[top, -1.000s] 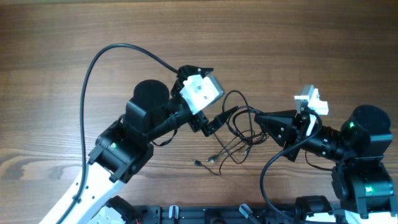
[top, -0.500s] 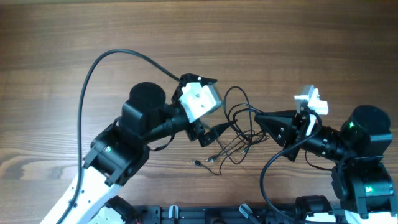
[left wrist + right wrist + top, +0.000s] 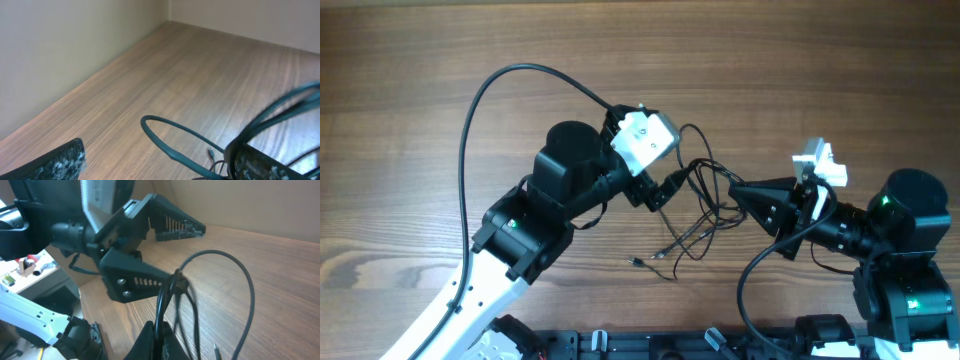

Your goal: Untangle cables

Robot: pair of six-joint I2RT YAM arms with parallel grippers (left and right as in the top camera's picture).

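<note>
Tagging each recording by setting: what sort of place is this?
Probably a lab workbench: a wood-grain table, two robot arms mounted at its near edge, thin cables between them, and a plain wall beside it.

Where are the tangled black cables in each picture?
Overhead: the cables sit mid-table, between the left gripper and the right gripper.
Left wrist: one loop shows low in the middle, with more strands at the right edge.
Right wrist: the cables rise from the bottom centre, pinched by the right gripper.
Shared landmark: the open left gripper, right beside the cables in every view.
</note>
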